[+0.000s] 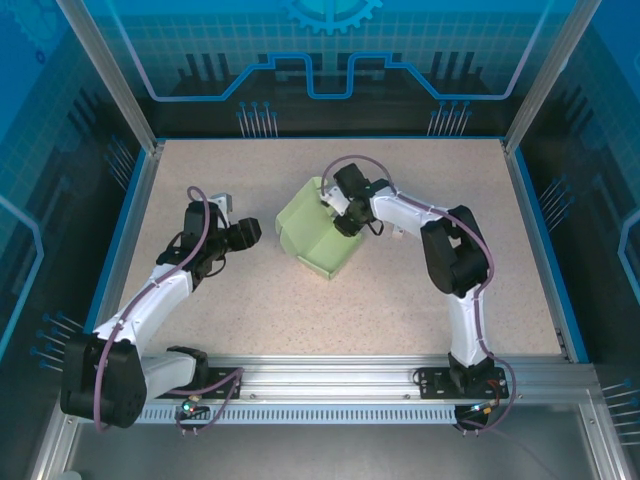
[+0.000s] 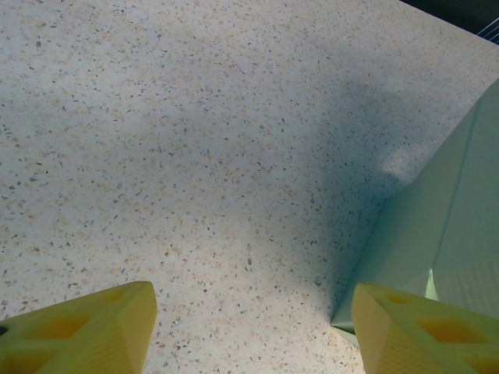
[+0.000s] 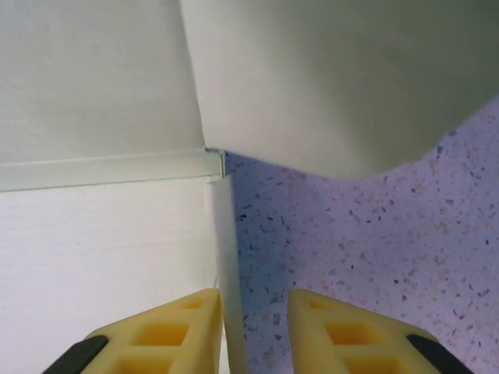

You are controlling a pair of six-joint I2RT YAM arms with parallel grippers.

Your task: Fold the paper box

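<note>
The paper box [image 1: 312,238] is a pale mint-green, partly folded shape in the middle of the table, with raised walls and a flap at its far side. My right gripper [image 1: 338,218] sits at the box's right far rim. In the right wrist view it [image 3: 256,331] is open, straddling a thin upright wall edge [image 3: 227,257]; the left finger [image 3: 179,327] touches the wall, the right finger stands apart. A curved flap [image 3: 335,78] hangs above. My left gripper [image 1: 251,233] is left of the box, wide open [image 2: 253,331] over bare table, its right finger [image 2: 421,327] beside a box corner [image 2: 444,218].
The speckled beige tabletop [image 1: 420,310] is bordered by blue edging and aluminium posts. Free surface lies in front of the box and to its right, where the right arm's elbow [image 1: 455,250] stands.
</note>
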